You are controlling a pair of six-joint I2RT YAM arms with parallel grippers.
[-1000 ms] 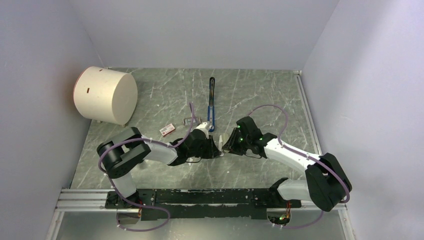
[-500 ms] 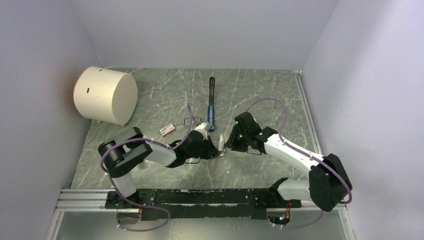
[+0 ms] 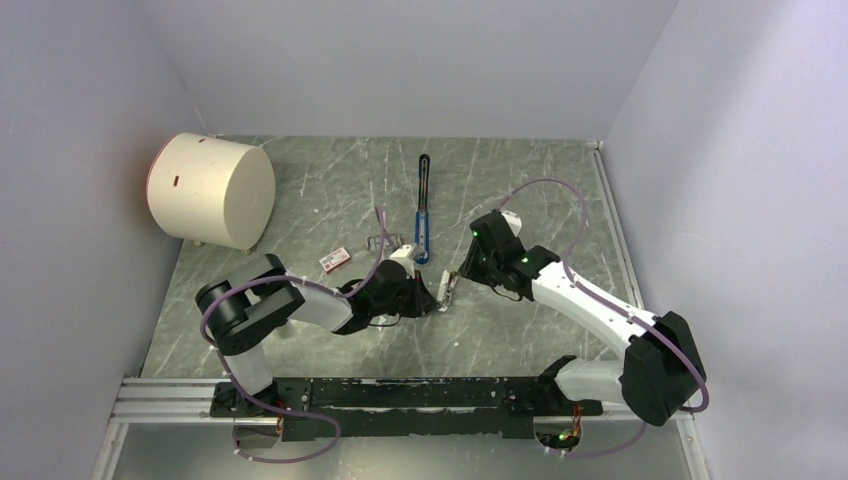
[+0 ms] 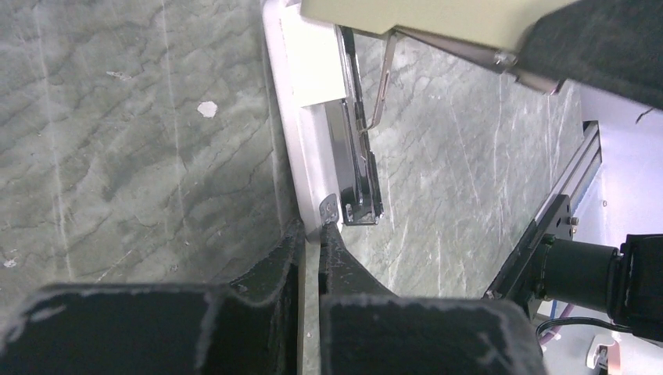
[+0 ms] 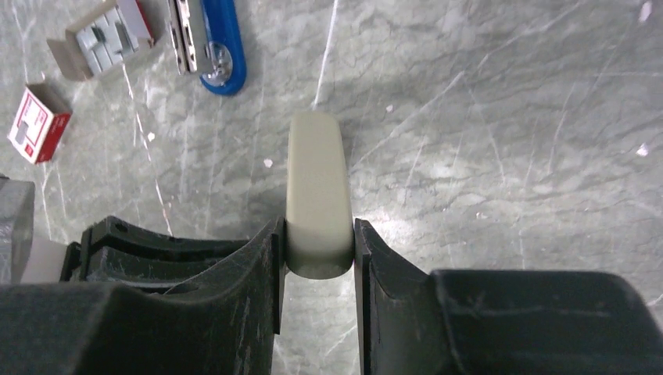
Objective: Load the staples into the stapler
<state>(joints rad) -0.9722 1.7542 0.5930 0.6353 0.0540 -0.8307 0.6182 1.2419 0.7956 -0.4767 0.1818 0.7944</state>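
Note:
The blue stapler [image 3: 423,212] with its black end lies opened flat on the table's far middle. Its blue end and metal rail show in the right wrist view [image 5: 221,55]. Neither gripper touches it. My right gripper [image 5: 317,244] is shut on the end of a pale off-white bar [image 5: 315,176]. My left gripper [image 4: 311,230] is shut on the white lower half [image 4: 291,101] of that same bar, whose dark metal rail [image 4: 357,168] stands exposed under the raised pale top [image 4: 422,19]. In the top view both grippers, left [image 3: 436,298] and right [image 3: 456,282], meet at the bar [image 3: 447,289].
A small red and white staple box [image 3: 335,259] and an open tray of staples [image 3: 380,242] lie left of the blue stapler; both show in the right wrist view, box [image 5: 35,123] and tray [image 5: 100,37]. A large cream drum [image 3: 210,190] stands at far left. Walls enclose three sides.
My right wrist has swung up and farther from the near edge, tilting the pale bar's top half open. My left arm has barely moved.

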